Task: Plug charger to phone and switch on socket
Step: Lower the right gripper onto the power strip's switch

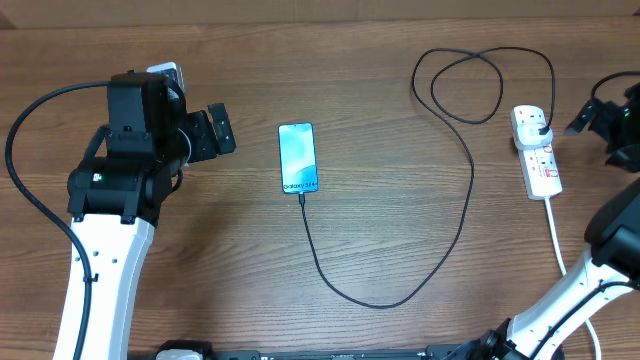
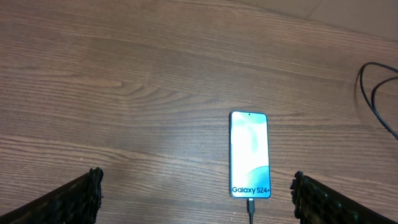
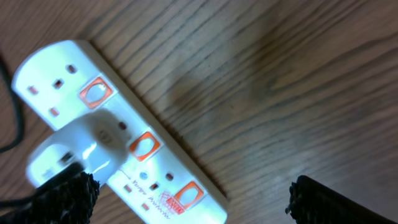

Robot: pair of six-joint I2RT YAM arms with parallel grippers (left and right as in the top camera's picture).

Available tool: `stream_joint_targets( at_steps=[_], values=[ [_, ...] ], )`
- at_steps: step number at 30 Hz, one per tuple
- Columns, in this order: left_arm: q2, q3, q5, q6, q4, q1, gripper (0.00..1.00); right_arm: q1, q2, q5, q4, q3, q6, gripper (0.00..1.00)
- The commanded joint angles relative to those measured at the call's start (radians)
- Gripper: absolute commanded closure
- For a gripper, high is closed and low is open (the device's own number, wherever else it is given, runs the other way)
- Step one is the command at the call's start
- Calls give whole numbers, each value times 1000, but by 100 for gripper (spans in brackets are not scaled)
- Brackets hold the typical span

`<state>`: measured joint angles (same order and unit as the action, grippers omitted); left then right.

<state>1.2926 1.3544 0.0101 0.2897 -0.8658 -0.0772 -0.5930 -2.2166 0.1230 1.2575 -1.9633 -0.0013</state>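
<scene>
The phone (image 1: pixel 298 157) lies face up mid-table, its light blue screen reading "Galaxy S24+". It also shows in the left wrist view (image 2: pixel 250 154). The black charger cable (image 1: pixel 380 303) runs from the phone's bottom edge, where its tip (image 2: pixel 250 208) sits in the port, and loops right to a plug (image 1: pixel 539 125) seated in the white socket strip (image 1: pixel 538 160). My left gripper (image 1: pixel 222 130) is open and empty, left of the phone (image 2: pixel 196 199). My right gripper (image 1: pixel 580 120) is open, just right of the strip, beside its middle. The strip (image 3: pixel 124 134) shows three red-orange switches.
The strip's white cord (image 1: pixel 556 235) runs down toward the front right, near my right arm's base. The cable's loops (image 1: pixel 470 85) lie at the back right, and part shows in the left wrist view (image 2: pixel 373 99). The wooden table (image 1: pixel 200 260) spans the whole view.
</scene>
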Motion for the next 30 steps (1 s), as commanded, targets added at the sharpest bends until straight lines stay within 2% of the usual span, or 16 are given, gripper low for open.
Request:
stream_joint_targets(
  at_steps=[1, 8, 21, 30],
  values=[
    [3, 5, -18, 13, 1, -1, 0, 2, -12, -9, -57, 82, -7, 0],
    [3, 5, -18, 13, 1, -1, 0, 2, -13, -9, -156, 196, -3, 0],
    [3, 5, -18, 14, 1, -1, 0, 3, -19, -8, -187, 205, 31, 0],
    [3, 5, -18, 13, 1, -1, 0, 5, -19, 11, -213, 272, 25, 0]
  ],
)
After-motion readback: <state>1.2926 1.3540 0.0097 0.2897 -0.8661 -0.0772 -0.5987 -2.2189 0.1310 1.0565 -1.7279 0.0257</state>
